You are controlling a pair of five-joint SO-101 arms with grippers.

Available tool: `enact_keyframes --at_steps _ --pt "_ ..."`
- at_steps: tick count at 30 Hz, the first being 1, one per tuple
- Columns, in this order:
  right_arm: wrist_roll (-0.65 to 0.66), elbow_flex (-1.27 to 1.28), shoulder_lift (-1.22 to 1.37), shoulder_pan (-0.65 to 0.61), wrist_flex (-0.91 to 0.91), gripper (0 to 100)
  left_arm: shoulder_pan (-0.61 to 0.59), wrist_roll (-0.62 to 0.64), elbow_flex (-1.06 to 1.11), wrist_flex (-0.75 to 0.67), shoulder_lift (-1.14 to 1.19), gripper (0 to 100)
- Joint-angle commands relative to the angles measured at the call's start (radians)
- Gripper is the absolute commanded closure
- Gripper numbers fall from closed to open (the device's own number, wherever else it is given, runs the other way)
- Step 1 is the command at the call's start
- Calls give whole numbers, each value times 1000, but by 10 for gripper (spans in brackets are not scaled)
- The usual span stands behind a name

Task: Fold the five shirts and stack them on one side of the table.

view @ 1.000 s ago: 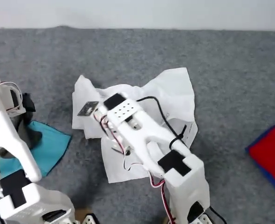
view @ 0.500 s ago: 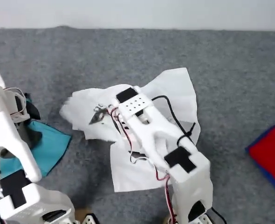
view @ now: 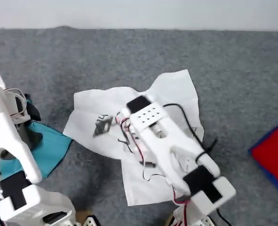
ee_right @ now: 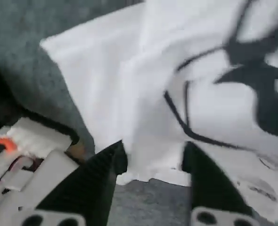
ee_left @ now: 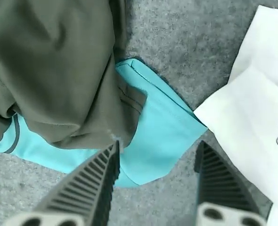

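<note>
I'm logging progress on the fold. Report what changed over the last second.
The right gripper drew back toward the arms' bases and a little to the right. The white shirt came with it: its near edge slid closer to the bases and its bunched left part spread out flatter. The teal shirt and the red shirt stayed where they were.
</note>
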Motion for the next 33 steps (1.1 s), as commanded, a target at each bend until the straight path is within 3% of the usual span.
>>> enact_keyframes --at_steps 1,4,11,17,23,29,33 --pt "-26 -107 -101 39 36 656 0 -9 -2 28 -51 750" --pt "-77 -187 -110 114 8 652 0 -9 -2 28 -51 750" --pt "-427 -235 -84 463 -331 652 0 -8 -2 29 -52 750" --pt "-473 -244 125 542 -532 652 0 -8 -1 29 -52 750" --pt "-480 -440 432 562 -509 652 0 -8 -1 29 -52 750" --pt "-473 -786 691 605 -363 655 0 -8 1 29 -52 750" --pt "-471 -1010 842 641 -274 800 0 -8 1 29 -52 750"
